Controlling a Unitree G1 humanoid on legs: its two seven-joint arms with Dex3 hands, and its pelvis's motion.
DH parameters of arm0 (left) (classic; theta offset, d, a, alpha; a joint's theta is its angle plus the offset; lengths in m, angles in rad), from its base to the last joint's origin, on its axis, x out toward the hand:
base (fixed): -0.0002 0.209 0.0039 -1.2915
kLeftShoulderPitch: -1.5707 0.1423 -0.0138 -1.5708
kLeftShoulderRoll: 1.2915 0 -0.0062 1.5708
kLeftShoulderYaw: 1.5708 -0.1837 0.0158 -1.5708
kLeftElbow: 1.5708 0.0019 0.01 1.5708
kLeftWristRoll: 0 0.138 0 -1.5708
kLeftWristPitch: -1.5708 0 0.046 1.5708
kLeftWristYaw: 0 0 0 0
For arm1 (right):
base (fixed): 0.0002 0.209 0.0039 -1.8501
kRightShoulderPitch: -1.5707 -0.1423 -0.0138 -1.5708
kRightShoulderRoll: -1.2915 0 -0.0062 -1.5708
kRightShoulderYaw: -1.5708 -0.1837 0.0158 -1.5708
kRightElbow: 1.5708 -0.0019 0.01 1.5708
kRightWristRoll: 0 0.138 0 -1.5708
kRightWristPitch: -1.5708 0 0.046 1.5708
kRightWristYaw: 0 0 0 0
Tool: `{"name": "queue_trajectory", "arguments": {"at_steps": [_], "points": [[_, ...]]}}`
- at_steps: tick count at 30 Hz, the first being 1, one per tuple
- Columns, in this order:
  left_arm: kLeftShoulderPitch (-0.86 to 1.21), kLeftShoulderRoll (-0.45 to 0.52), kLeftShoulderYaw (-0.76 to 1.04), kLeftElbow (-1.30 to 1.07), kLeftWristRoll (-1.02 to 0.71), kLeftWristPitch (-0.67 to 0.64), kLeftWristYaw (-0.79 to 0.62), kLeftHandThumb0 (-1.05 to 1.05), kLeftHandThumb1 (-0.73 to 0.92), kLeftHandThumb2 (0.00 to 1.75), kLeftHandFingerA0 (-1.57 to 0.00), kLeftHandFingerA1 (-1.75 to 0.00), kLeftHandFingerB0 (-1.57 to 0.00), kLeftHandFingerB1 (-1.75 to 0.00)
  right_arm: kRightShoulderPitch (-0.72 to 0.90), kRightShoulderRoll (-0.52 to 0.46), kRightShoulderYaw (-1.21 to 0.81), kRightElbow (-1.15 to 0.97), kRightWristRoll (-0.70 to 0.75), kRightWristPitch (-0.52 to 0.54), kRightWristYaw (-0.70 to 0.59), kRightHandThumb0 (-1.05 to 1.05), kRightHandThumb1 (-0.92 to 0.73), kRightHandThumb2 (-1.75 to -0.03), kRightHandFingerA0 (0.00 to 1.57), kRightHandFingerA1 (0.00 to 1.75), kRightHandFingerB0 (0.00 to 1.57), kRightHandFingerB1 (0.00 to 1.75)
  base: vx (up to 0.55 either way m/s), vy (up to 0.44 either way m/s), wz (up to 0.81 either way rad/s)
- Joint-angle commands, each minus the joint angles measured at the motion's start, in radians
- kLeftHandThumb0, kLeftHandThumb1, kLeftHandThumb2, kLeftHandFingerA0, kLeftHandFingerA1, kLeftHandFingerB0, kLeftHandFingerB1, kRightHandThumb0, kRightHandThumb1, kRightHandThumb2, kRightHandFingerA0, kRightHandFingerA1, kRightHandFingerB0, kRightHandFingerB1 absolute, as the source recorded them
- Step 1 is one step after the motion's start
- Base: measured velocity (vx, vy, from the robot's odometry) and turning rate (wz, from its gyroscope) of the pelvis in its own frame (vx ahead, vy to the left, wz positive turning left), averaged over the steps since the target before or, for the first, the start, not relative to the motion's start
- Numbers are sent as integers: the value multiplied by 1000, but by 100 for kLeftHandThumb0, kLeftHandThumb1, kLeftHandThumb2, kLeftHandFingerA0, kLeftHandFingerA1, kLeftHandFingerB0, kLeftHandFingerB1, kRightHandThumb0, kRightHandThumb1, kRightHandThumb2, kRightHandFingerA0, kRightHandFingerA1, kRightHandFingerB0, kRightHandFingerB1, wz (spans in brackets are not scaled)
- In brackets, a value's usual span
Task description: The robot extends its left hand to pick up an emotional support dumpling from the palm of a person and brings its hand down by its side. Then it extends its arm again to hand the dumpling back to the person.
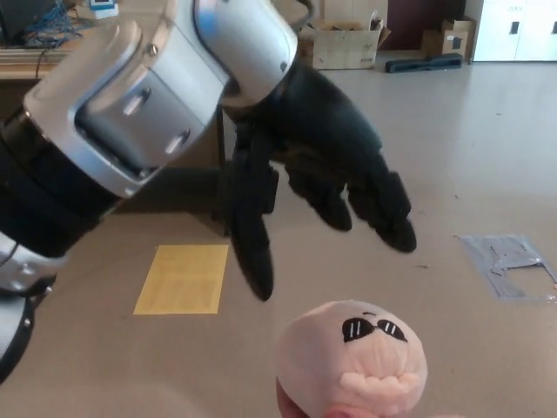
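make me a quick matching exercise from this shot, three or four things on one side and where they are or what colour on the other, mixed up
Things:
1. dumpling
2. left robot hand
3. yellow sheet
4. cardboard box

Descriptions:
A. flat on the floor, lower left
B. black, fingers apart, holding nothing
C. pink, sunglasses face, bottom edge
D. open, against the far wall

Pairs: 1-C, 2-B, 3-A, 4-D

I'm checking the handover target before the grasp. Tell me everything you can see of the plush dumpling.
The dumpling is a round, pale pink plush of soft fabric, with black sunglasses stitched on its face and a puffy pleated fold below. It sits upright at the bottom edge of the head view, its underside cut off, so what supports it is barely visible. The left hand hovers above it, fingers apart, not touching.
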Motion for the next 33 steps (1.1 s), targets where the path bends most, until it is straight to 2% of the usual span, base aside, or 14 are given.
{"name": "queue_trajectory", "arguments": {"at_steps": [1,2,4,8,9,10,11,20,21,22,23,31,32,33], "points": [[41,-17,-24,14,35,-58,-46,-35,35,55,0,-3,0,0,-17,-11,-7,10,13,9,4,-30,-57,-57,90,54,43,35,0,0,0],[42,-18,-22,15,37,-60,-48,-35,35,55,0,-3,0,0,-17,-11,-7,10,13,9,4,-30,-57,-57,90,54,43,35,0,0,0],[93,-39,-52,14,56,-37,-35,-54,40,72,0,-12,0,0,-23,-8,-8,7,21,13,14,-32,-56,-57,92,55,44,35,0,0,0],[119,-59,-56,11,67,-18,-28,-59,41,76,0,-8,0,0,-22,-8,-5,-3,17,19,10,-33,-56,-59,97,56,44,36,0,0,0],[125,-68,-50,12,68,-10,-24,-70,36,53,0,-8,0,0,-23,-9,-5,-7,18,23,10,-32,-56,-57,91,53,45,35,0,0,0],[128,-73,-47,13,67,-5,-23,-70,36,53,0,-8,0,0,-23,-9,-5,-10,18,26,10,-32,-56,-57,91,53,45,35,0,0,0],[132,-77,-43,11,70,1,-19,-57,38,79,0,-12,0,-3,-25,-10,-4,-8,17,25,10,-31,-57,-57,88,52,44,35,0,0,0],[209,-115,-1,-34,88,72,57,-62,41,82,0,-8,0,0,-33,-22,14,-12,-11,27,0,-34,-57,-57,89,56,42,35,0,0,0],[214,-118,1,-34,88,67,61,-62,41,82,0,-7,0,0,-32,-23,18,-15,-19,27,-9,-38,-58,-59,90,74,42,36,0,0,0],[220,-123,4,-35,87,73,65,-61,41,82,0,-7,0,0,-31,-22,19,-14,-18,25,-10,-44,-46,-74,90,84,35,45,0,0,0],[222,-126,6,-38,88,79,66,-63,42,83,0,-6,0,0,-32,-22,19,-13,-15,25,-8,-38,-58,-59,91,76,42,35,0,0,0],[232,-137,13,-57,95,107,63,-62,42,82,0,-6,0,0,-28,-24,24,-25,-16,36,-16,-39,-58,-59,91,73,41,35,0,0,0],[238,-136,15,-62,92,116,59,-61,41,80,0,-8,0,0,-28,-24,26,-29,-18,40,-18,-39,-58,-58,90,87,40,34,0,0,0],[242,-135,15,-66,91,124,58,-60,38,80,0,-10,0,-4,-28,-24,27,-29,-21,43,-21,-38,-58,-59,89,83,40,35,0,0,0]]}}
